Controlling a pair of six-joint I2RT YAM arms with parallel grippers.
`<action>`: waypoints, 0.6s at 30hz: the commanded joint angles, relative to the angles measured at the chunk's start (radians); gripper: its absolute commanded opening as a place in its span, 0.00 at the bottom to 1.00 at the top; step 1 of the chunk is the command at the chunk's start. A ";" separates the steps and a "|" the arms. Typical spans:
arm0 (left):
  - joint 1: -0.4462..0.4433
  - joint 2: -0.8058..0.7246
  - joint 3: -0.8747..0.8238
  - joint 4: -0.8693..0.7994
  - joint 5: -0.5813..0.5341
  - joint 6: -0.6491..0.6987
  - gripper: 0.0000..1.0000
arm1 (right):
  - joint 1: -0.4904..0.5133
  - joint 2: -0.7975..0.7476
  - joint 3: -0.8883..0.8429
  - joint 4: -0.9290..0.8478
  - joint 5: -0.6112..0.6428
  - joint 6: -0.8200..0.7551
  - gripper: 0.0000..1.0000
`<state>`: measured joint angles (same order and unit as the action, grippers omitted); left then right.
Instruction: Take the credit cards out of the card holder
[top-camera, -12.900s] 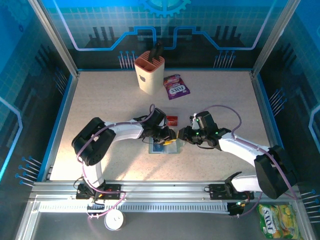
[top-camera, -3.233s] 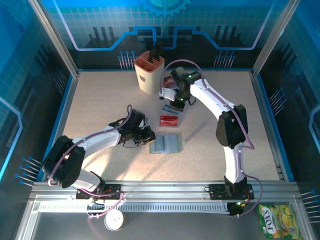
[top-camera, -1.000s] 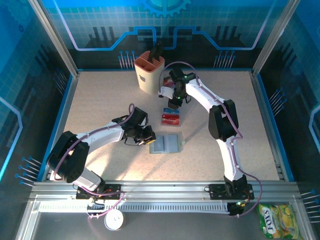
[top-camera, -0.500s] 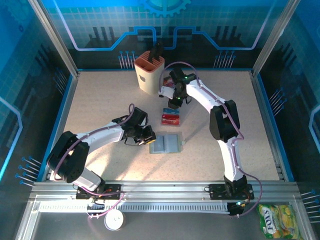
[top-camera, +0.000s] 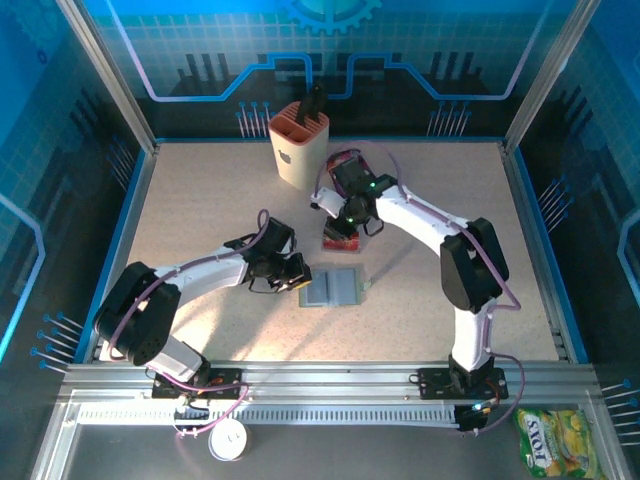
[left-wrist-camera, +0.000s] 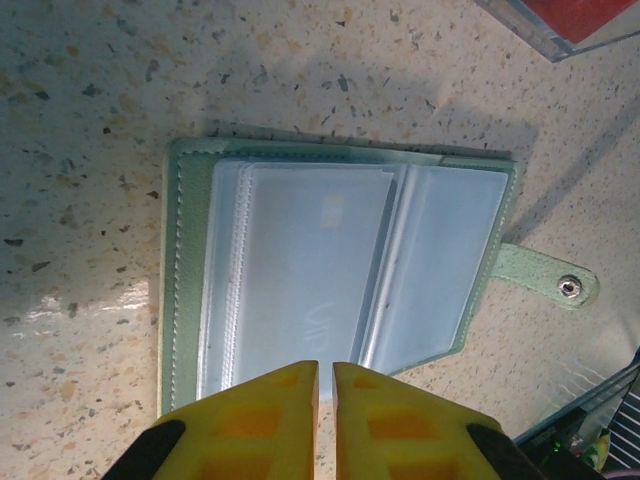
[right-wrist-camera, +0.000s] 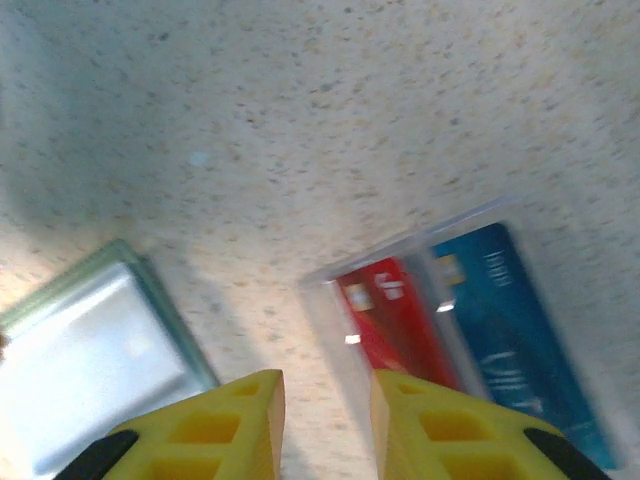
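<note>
My left claw (left-wrist-camera: 325, 385) is pressed nearly together, with only a sliver between its yellow tips. It hangs over the 6 o'clock edge of the card holder (left-wrist-camera: 335, 270), and I cannot tell whether the tips touch it. The holder lies open and flat on the speckled table (top-camera: 200, 200), its snap tab (left-wrist-camera: 545, 280) sticking out at 3 o'clock. Its clear sleeves are cloudy, so their contents are hard to make out. From above, this claw sits at 9 o'clock of the holder.

My right claw (right-wrist-camera: 325, 420) stands spread, with bare table in the gap, pinching nothing. Its view is blurred: toward 3 o'clock a red card (right-wrist-camera: 392, 318) and a blue card (right-wrist-camera: 500, 300) lie side by side in clear plastic, and a corner of the holder shows at 8 o'clock. From above, the credit cards (top-camera: 336, 243) lie at 12 o'clock of the holder, apart from it and mostly hidden under my right claw. A beige slotted cup (top-camera: 298, 150) stands well beyond at 11 o'clock
</note>
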<state>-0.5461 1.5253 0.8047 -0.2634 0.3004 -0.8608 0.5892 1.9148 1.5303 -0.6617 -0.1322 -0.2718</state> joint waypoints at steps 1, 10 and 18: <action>0.005 0.003 -0.025 0.016 0.000 0.023 0.12 | 0.035 -0.075 -0.093 0.143 -0.058 0.264 0.30; 0.006 0.009 -0.068 0.051 0.002 0.020 0.12 | 0.073 -0.196 -0.392 0.459 -0.189 0.810 0.29; 0.008 0.017 -0.096 0.068 -0.005 0.008 0.07 | 0.086 -0.213 -0.533 0.561 -0.251 0.980 0.29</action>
<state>-0.5453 1.5253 0.7235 -0.2054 0.3000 -0.8581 0.6586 1.7233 1.0199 -0.1810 -0.3313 0.6018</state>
